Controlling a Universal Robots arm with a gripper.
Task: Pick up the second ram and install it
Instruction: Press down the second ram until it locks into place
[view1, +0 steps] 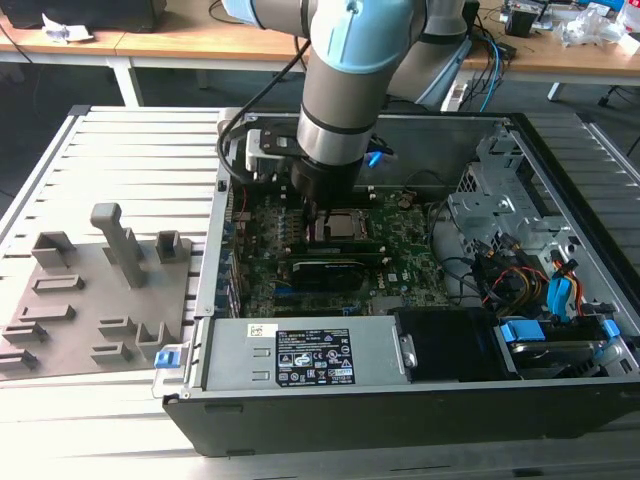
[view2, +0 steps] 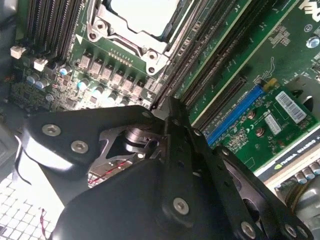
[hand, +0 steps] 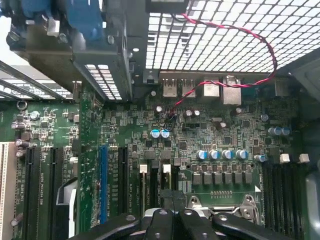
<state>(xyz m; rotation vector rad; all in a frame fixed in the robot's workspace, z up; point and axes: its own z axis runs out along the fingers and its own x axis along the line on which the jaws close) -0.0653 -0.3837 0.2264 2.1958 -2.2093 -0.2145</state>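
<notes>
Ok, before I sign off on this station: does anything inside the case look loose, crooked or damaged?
Nothing looks damaged or spilled. One loose item: a twisted red-and-black wire hangs free across the rear vent grille down to the motherboard. The gripper sits apart from it, lower on the board.

I count: one open computer case (view1: 560, 215), one motherboard (view1: 405, 255), one CPU socket (view1: 343, 226), one grey fixture plate (view1: 95, 300), my one gripper (hand: 172, 212).

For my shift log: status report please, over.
Gripper down at memory slots beside CPU socket. Second ram: cannot tell if held. Red cable well apart.
</notes>
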